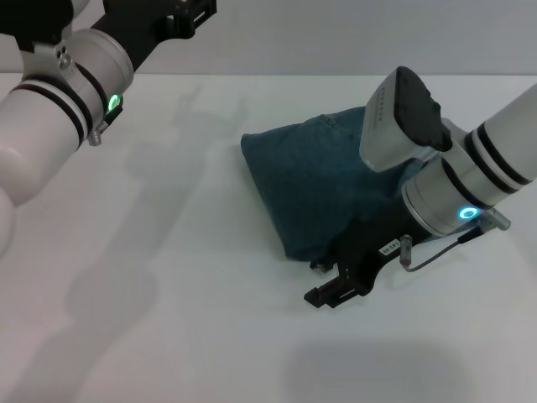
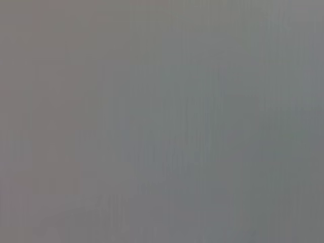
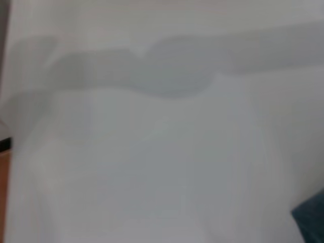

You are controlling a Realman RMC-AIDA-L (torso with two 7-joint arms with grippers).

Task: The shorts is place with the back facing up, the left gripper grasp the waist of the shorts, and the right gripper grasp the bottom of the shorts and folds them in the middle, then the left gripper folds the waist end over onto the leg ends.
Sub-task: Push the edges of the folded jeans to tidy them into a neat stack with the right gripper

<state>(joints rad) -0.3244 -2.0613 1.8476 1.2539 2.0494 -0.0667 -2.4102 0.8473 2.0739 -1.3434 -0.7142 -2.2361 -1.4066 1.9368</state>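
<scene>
So the shorts [image 1: 315, 189] are sitting folded into a soft, slightly puffy blue-green denim wedge on the smooth white table [image 1: 193, 336]; my right gripper [image 1: 336, 290] is hovering at its near edge, black claw low, can't tell how wide; my left gripper [image 1: 193, 15] is hanging way off at the far side, can't tell either.

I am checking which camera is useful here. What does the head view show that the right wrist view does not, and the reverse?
Only the head view shows both arms: the left gripper raised at the far edge, away from the cloth, and the right gripper low at the near edge of the folded shorts. It also shows the whole bundle. The right wrist view adds only a brown strip at one edge. Both show the white table and some blue denim, a mere corner in the wrist view.
</scene>
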